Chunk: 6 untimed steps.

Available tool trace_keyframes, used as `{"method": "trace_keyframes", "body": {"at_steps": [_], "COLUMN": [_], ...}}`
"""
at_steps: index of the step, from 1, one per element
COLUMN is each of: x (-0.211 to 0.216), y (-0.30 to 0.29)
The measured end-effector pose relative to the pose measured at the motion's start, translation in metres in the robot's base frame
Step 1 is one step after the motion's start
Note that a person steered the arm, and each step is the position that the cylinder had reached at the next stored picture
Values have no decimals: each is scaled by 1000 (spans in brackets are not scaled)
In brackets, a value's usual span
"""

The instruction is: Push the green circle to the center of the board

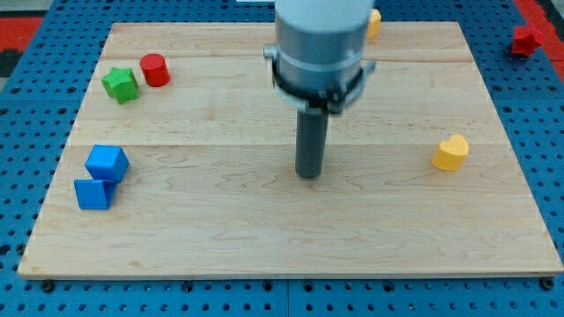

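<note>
Tip (309, 173) mid-board, well apart from green block (121, 84) far left, beside red cylinder (155, 70). No claw, bare rod. Likely light, rigid, slides easily; push from its far-left face.

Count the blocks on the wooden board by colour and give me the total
Blue: 2, blue cube and blue block
Yellow: 2, yellow heart and yellow block, partly hidden
Green: 1, green block
Red: 1, red cylinder
Total: 6
</note>
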<state>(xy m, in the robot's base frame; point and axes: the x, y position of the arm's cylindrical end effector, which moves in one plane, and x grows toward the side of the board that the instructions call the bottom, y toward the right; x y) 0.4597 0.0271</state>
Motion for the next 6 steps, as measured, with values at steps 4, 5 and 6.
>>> {"method": "trace_keyframes", "body": {"at_steps": [4,5,6], "x": [-149,-127,-8], "y": [-220,-93,-76]}}
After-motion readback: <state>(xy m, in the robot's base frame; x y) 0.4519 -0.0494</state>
